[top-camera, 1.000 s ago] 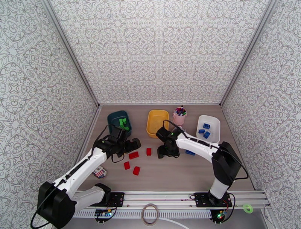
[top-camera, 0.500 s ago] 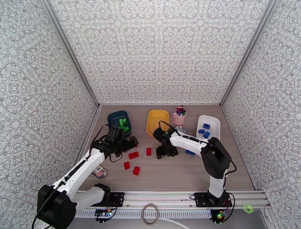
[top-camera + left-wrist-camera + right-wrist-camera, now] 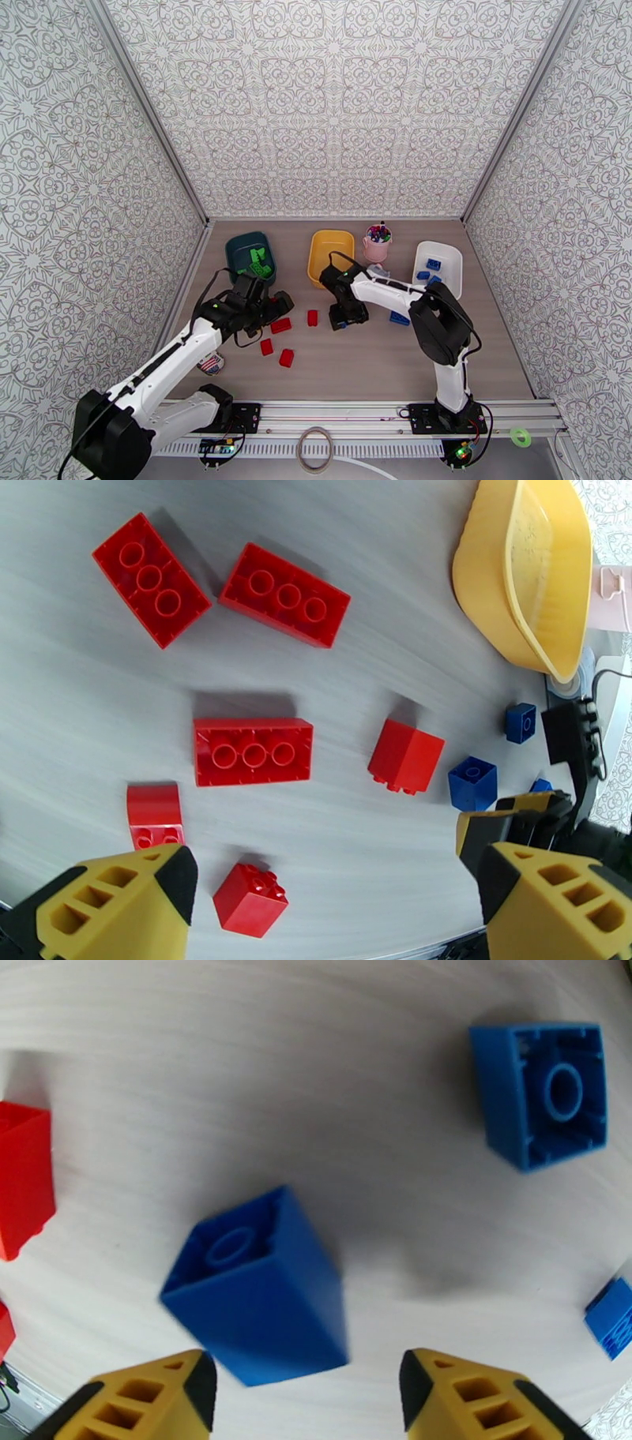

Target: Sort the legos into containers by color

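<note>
Several red legos lie scattered under my left gripper, which hangs open above them; a small red cube lies on the table beyond its yellow fingers. From above, the left gripper is by the red bricks. My right gripper is open over a tipped blue lego, with another blue lego further off. The teal tub holds green legos, the yellow tub looks bare, and the white tub holds blue legos. The right gripper is just right of a red brick.
A pink cup of pens stands between the yellow and white tubs. A striped packet lies by the left arm. A loose blue brick rests under the right forearm. Patterned walls close in the table on three sides.
The right arm's elbow has shifted left, its gripper staying in about the same spot beside the red brick. The left gripper has shifted only slightly over the red bricks.
</note>
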Tool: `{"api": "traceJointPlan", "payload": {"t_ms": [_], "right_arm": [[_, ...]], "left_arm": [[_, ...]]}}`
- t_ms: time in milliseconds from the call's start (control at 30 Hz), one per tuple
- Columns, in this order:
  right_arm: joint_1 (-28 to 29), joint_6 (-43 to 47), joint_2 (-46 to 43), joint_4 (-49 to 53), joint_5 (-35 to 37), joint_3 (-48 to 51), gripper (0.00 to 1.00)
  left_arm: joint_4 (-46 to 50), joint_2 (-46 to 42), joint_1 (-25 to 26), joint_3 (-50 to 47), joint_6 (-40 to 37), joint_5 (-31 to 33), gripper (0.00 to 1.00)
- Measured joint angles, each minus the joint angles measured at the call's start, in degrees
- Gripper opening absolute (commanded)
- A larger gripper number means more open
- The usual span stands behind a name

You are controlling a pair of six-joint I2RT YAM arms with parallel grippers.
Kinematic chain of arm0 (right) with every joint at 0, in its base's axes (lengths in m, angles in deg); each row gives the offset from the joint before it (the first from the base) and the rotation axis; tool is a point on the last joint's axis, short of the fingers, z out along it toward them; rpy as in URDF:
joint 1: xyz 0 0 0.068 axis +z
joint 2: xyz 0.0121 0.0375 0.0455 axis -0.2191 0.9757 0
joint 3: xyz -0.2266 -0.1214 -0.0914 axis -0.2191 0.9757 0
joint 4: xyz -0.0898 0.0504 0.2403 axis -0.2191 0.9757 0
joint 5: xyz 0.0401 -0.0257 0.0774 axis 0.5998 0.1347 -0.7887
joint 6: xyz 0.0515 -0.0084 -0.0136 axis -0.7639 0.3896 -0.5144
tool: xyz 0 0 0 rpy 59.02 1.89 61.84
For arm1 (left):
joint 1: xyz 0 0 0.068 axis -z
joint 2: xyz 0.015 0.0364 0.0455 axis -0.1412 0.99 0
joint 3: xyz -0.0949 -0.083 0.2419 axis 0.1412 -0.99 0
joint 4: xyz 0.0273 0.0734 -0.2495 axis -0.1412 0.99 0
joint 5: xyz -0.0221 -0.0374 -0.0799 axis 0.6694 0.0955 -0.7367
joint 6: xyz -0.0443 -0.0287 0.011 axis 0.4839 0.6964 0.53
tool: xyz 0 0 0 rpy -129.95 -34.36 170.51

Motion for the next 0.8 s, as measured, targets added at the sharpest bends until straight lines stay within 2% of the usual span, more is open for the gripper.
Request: {"api": "traceJointPlan", "payload": {"t_ms": [300, 567, 800], "right_arm": [[-2.14, 3.30, 3.26, -0.02, -0.26, -4.09, 0.48], [-2.56, 4.72, 4.13, 0.59, -1.49, -6.25, 0.29], [-4.11, 4.09, 2.78, 0.68, -3.06, -6.40, 0.26]], "left_arm": [[0.90, -0.15, 5.01, 0.00, 3.72, 3.43, 0.99], [0.87, -0.07, 7.21, 0.02, 5.46, 5.20, 0.99], [0.02, 4.74, 7.80, 2.05, 5.33, 5.18, 0.99]]}}
